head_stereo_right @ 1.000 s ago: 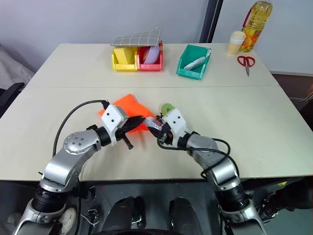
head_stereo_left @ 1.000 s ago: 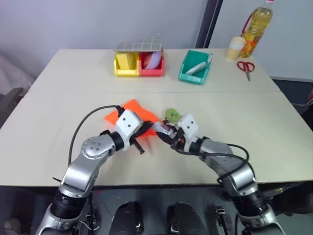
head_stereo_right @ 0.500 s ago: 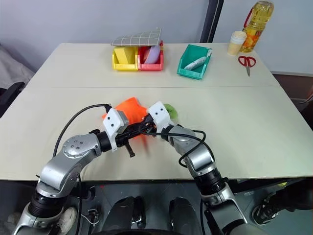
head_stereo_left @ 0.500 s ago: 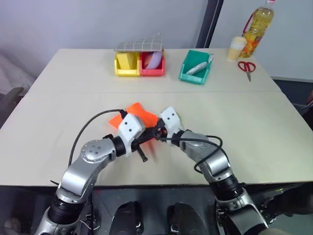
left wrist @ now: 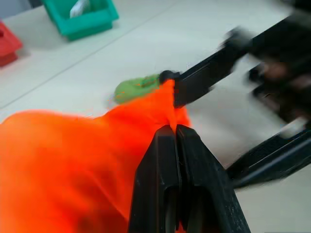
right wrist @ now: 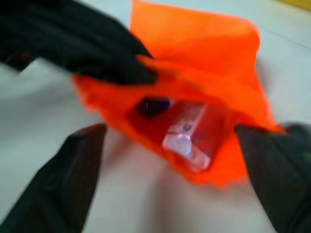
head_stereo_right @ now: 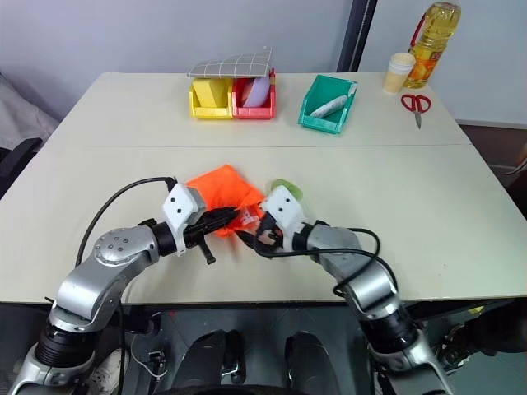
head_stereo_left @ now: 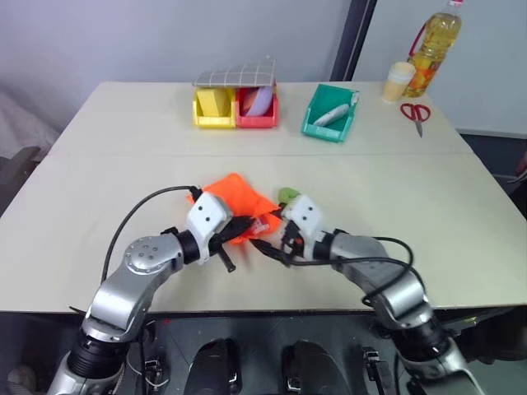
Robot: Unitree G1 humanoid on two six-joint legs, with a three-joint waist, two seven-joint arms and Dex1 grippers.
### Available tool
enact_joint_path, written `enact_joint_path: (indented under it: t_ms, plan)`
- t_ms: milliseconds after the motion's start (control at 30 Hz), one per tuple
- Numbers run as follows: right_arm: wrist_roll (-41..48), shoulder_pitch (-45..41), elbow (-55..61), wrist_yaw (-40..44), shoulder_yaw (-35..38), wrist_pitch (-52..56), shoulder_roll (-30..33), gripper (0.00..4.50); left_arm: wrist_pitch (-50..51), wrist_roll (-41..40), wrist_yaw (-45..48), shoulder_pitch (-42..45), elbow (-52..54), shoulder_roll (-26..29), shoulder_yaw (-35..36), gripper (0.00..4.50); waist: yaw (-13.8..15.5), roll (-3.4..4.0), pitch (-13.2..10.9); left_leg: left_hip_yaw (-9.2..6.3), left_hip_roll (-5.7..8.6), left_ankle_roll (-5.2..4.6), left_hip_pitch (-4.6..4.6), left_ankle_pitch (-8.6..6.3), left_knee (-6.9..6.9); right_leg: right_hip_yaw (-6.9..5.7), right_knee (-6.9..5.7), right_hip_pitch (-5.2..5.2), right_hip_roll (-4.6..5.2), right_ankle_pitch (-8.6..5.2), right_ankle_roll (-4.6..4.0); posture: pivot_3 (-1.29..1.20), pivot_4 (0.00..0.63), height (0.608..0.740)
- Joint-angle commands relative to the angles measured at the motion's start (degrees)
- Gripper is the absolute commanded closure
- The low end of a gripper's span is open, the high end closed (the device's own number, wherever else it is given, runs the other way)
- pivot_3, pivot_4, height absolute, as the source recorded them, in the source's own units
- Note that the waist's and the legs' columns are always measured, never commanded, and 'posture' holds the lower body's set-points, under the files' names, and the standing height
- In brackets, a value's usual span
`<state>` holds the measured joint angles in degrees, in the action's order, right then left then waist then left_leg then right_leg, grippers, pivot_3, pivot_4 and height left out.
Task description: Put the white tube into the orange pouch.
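I see the white tube (right wrist: pixel 187 138) lying inside the mouth of the orange pouch (head_stereo_left: pixel 239 197), near the front middle of the table (head_stereo_left: pixel 428 197). My left gripper (left wrist: pixel 175 133) has its fingers pinched tight on the pouch's edge. My right gripper (right wrist: pixel 170 165) is just before the mouth, fingers wide apart, holding nothing.

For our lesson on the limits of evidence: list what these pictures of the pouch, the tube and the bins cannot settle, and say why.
- White tube: right wrist view, motion blur; label unreadable, inner end hidden by the orange pouch.
- Green disc: head views, partly behind the right gripper.
- Yellow bin and red bin: contents partly covered by the checked cloth.
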<state>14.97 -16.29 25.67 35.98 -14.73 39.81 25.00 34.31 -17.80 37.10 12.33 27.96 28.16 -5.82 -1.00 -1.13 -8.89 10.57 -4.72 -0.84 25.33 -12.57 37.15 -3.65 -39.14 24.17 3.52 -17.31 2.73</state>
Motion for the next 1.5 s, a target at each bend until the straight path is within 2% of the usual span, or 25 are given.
enact_joint_path:
  t_ms: [33, 167, 267, 500, 633, 767, 900, 1167, 1467, 1500]
  plan:
    - [4.3, 2.4, 7.2, 5.4, 3.4, 0.3, 5.2, 0.04, -1.2, -1.6, 0.4, 0.0, 0.5, 0.0, 1.6, 4.50, 0.0, 0.00, 0.0, 0.00, 0.00, -0.01, 0.00, -0.01, 0.00, 0.00, 0.00, 0.00, 0.00, 0.00, 0.00, 0.00, 0.150, 0.740]
    - [5.2, 4.4, 8.7, 8.4, 6.0, -1.3, 10.9, 0.04, 0.0, -4.3, 1.7, -1.6, 0.5, -0.1, 1.9, 4.50, -0.1, 0.00, 0.0, -0.01, -0.01, -0.02, -0.01, -0.01, 0.00, 0.00, 0.01, 0.00, 0.01, -0.01, -0.03, 0.00, 0.150, 0.740]
    - [2.9, 3.1, 5.6, 7.9, 6.9, -3.2, 12.7, 0.00, 0.3, -6.5, 3.4, -3.8, 1.0, 1.2, 3.1, 3.70, -0.1, 0.00, 0.0, -0.01, -0.01, -0.02, -0.01, -0.01, 0.00, 0.01, 0.01, 0.02, 0.01, -0.02, -0.04, 0.00, 0.150, 0.740]
    - [-4.6, -3.6, -9.2, 6.0, 6.8, -12.5, 13.2, 0.00, -2.5, -6.1, 7.0, -7.9, -1.5, 7.3, 6.0, 0.05, 0.2, -0.01, 0.0, -0.01, 0.00, -0.03, 0.00, -0.01, 0.01, 0.00, 0.04, 0.04, 0.04, -0.11, -0.20, 0.00, 0.150, 0.740]
    - [-9.4, -7.4, -19.3, 6.1, 5.3, -20.9, 12.7, 0.00, -3.0, -8.7, 7.6, -7.7, -2.5, 7.2, 8.7, 0.02, 0.1, -0.01, 0.0, 0.02, 0.02, -0.07, 0.01, -0.04, 0.02, 0.00, 0.09, 0.01, 0.07, -0.11, -0.21, 0.00, 0.150, 0.740]
    - [-8.5, -10.2, -25.3, 8.1, 6.3, -23.7, 11.4, 0.00, -3.7, -10.1, 8.0, -7.7, -2.5, 7.0, 10.2, 0.02, -0.1, 0.00, 0.0, 0.04, 0.01, -0.06, 0.02, -0.03, -0.01, 0.01, 0.09, 0.03, 0.05, -0.04, -0.08, 0.00, 0.150, 0.740]
    - [-3.4, -13.3, -28.3, 10.0, 10.2, -20.4, 9.6, 0.00, -4.7, -10.4, 7.8, -8.0, -2.3, 6.6, 11.2, 0.02, -0.1, 0.00, 0.0, 0.05, 0.01, -0.05, 0.01, -0.02, -0.01, 0.00, 0.08, 0.03, 0.02, 0.00, -0.02, 0.00, 0.150, 0.740]
    - [-2.8, -19.8, -38.7, 1.2, 13.2, -11.3, 1.3, 0.00, -6.0, -10.8, 8.0, -8.5, -1.5, 5.9, 9.9, 0.02, -0.2, 0.00, 0.0, 0.06, 0.00, 0.24, 0.01, 0.15, 0.00, 0.01, 0.07, 0.02, 0.04, 0.00, -0.02, 0.00, 0.150, 0.740]
    - [-4.1, -20.4, -43.1, -1.6, 11.5, -5.4, -3.8, 0.00, -6.2, -10.2, 7.6, -7.7, -1.7, 5.5, 8.3, 0.02, -0.2, 0.03, 0.0, 0.08, 0.00, 0.27, 0.02, 0.17, -0.01, 0.02, 0.05, 0.03, 0.04, 0.01, -0.01, 0.00, 0.150, 0.740]
    - [-4.2, -20.1, -43.0, -1.8, 11.6, -5.0, -3.9, 0.54, -6.2, -10.1, 7.6, -7.8, -1.6, 5.5, 8.2, 0.00, -0.2, 0.04, 0.0, 0.09, 0.00, 0.27, 0.01, 0.17, -0.01, 0.02, 0.05, 0.03, 0.04, 0.01, -0.01, 0.00, 0.150, 0.740]
